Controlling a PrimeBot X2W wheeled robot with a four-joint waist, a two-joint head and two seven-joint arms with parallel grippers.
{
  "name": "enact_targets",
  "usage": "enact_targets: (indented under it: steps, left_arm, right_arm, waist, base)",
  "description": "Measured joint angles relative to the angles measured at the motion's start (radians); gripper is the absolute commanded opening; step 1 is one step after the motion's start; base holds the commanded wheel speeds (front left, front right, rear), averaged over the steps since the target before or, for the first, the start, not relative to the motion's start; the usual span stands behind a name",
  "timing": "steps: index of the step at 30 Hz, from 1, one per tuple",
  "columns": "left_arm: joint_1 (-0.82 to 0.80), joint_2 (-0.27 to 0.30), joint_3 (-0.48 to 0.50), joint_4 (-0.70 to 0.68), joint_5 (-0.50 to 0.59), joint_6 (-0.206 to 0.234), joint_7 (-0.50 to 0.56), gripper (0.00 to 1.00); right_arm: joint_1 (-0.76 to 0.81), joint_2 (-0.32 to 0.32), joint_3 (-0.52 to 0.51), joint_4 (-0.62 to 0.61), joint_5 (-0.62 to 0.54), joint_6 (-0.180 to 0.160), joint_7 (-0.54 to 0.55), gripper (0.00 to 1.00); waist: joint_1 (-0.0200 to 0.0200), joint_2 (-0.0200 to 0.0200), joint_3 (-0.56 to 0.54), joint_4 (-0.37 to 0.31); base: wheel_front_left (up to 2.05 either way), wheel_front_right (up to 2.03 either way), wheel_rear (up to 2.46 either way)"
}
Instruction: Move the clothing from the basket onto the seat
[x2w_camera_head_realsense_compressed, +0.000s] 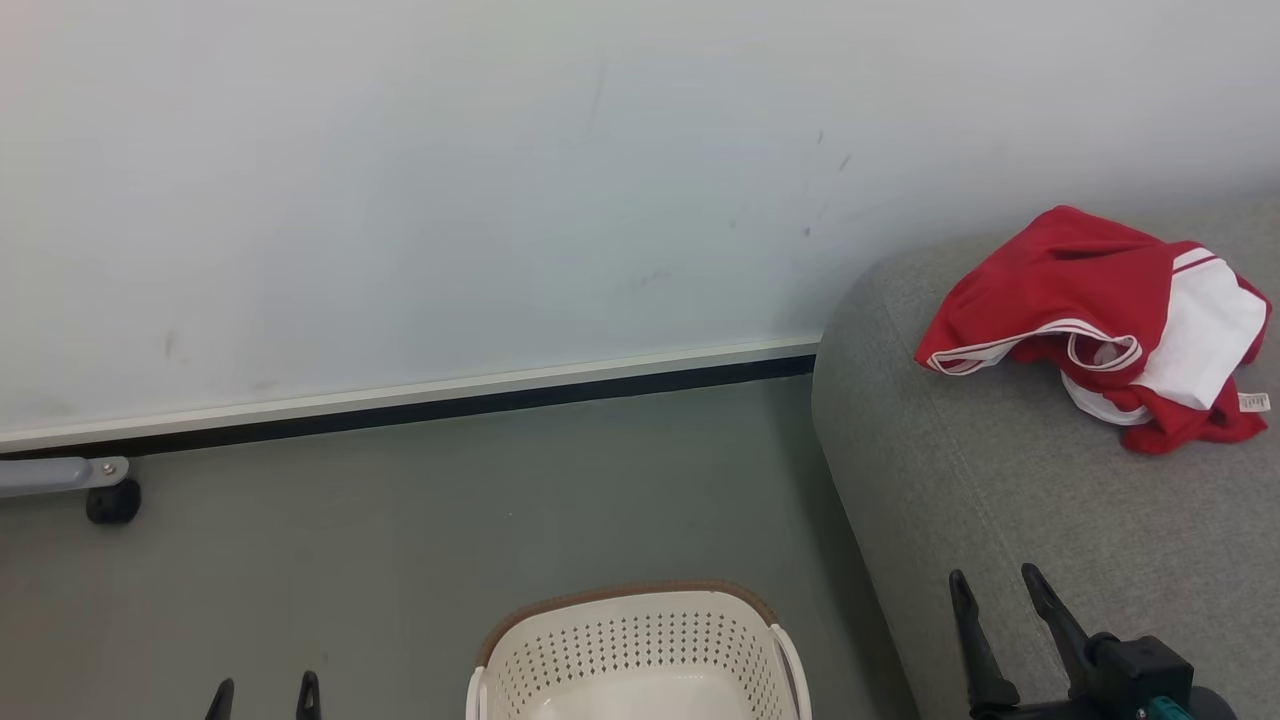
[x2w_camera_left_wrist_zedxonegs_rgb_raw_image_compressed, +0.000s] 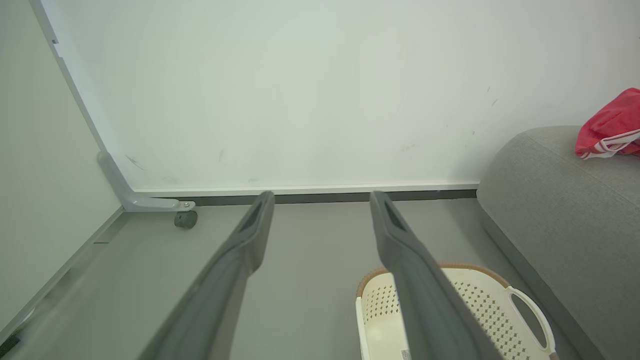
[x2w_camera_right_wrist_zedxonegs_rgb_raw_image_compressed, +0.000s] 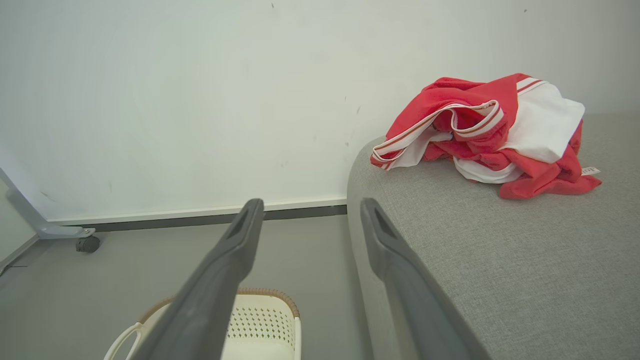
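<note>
Scuffed white wall (x2w_camera_head_realsense_compressed: 400, 200) meets grey floor (x2w_camera_head_realsense_compressed: 400, 520) along a dark baseboard (x2w_camera_head_realsense_compressed: 450, 405).

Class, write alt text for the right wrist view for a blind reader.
Red-and-white clothing lies crumpled on the grey seat. The open, empty right gripper points toward a white wall, the cream basket on the floor below.

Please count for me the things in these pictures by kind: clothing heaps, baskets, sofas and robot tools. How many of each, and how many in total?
Clothing heap: 1
Basket: 1
Sofa: 1
Tools: 2, left tool and right tool
Total: 5
</note>
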Motion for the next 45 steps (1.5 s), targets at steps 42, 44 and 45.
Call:
enact_targets:
  steps: [42,44,45]
  left_arm:
    - [-0.029,-0.066,0.053,0.068,-0.234,-0.049,0.083,0.0]
    - [-0.038,-0.07,0.056,0.072,-0.258,-0.055,0.091,0.0]
    - [-0.042,-0.072,0.058,0.072,-0.265,-0.055,0.092,0.0]
  right_arm:
    - [0.058,0.079,-0.145,0.031,0.198,0.047,0.088,0.0]
    - [0.056,0.081,-0.153,0.032,0.221,0.055,0.095,0.0]
    - [0.055,0.083,-0.158,0.033,0.231,0.055,0.097,0.0]
  waist:
    - [0.0,0.0001,0.01,0.014]
    - [0.0,0.0,0.011,0.016]
    - [0.0,0.0,0.012,0.016]
  base:
    - [0.0,0.0,0.0]
    - [0.0,0.0,0.0]
    - [0.0,0.0,0.0]
